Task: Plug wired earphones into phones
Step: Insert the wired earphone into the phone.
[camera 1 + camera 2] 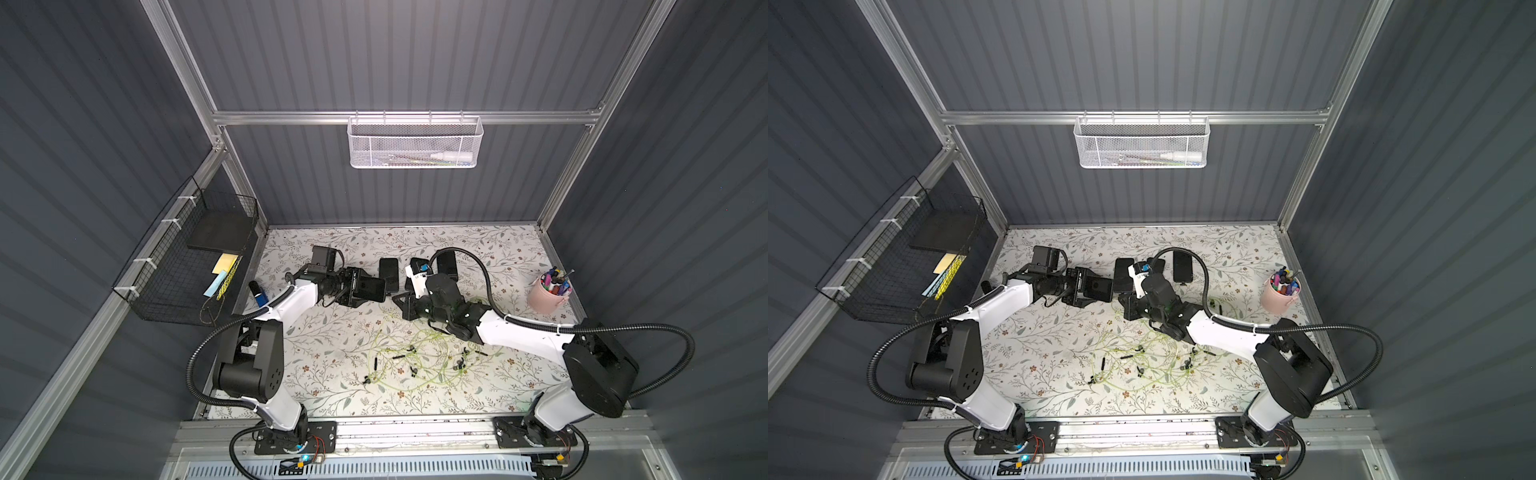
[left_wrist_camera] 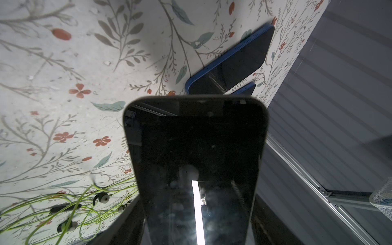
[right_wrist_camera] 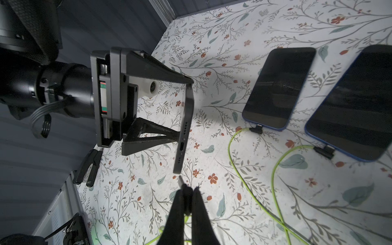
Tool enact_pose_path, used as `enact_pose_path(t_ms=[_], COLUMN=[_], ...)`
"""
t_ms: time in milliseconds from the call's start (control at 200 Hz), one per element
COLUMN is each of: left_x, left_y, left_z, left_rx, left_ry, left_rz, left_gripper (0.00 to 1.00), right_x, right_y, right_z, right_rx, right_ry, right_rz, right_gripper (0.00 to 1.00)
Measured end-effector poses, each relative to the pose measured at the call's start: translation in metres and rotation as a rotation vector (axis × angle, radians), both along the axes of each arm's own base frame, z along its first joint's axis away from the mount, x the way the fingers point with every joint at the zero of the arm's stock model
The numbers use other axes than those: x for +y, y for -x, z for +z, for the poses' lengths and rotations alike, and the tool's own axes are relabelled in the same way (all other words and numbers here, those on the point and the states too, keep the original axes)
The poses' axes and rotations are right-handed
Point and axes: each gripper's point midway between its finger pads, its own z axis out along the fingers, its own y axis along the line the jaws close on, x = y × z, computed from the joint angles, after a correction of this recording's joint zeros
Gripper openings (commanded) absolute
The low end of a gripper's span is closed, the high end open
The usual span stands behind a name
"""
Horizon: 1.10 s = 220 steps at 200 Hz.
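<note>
Black phone gripped by left hand; right hand clenched on earphone plug; arm label unreadable.

This is a robot lab cell, folks: an aluminium frame boxing in grey ribbed wall panels, and a left arm and a right arm bolted to a metal rail at the near edge of the floral desk. On the back crossbar hangs a white mesh basket, possibly holding markers.
</note>
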Motion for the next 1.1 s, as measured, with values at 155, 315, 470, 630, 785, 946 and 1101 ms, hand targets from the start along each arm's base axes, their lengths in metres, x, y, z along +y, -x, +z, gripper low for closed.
enact_pose_path(t_ms=[155, 315, 470, 630, 785, 946, 1101], left_x=[-0.001, -0.003, -0.003, -0.003, -0.003, -0.004, -0.004], left_y=[0.001, 0.001, 0.001, 0.002, 0.001, 0.001, -0.002], left_z=[0.000, 0.000, 0.000, 0.000, 0.000, 0.001, 0.003], left_rx=[0.000, 0.000, 0.000, 0.000, 0.000, -0.007, -0.025], left_ry=[0.001, 0.001, 0.001, 0.001, 0.001, 0.002, 0.002], left_rz=[-0.004, -0.008, -0.008, -0.008, -0.008, -0.011, -0.009], left_gripper=[0.00, 0.00, 0.00, 0.00, 0.00, 0.00, 0.00], right_x=[0.002, 0.005, 0.006, 0.007, 0.009, 0.009, 0.010], right_y=[-0.003, -0.009, -0.011, -0.012, -0.014, -0.015, -0.018], right_z=[0.003, 0.009, 0.011, 0.004, 0.001, -0.002, 0.000], right_rx=[-0.011, -0.035, -0.044, -0.032, -0.027, -0.023, -0.025], right_ry=[0.000, 0.005, 0.006, 0.018, 0.024, 0.029, 0.033], right_rz=[-0.001, -0.007, -0.007, -0.007, -0.007, -0.010, -0.019], right_gripper=[0.00, 0.00, 0.00, 0.00, 0.00, 0.00, 0.00])
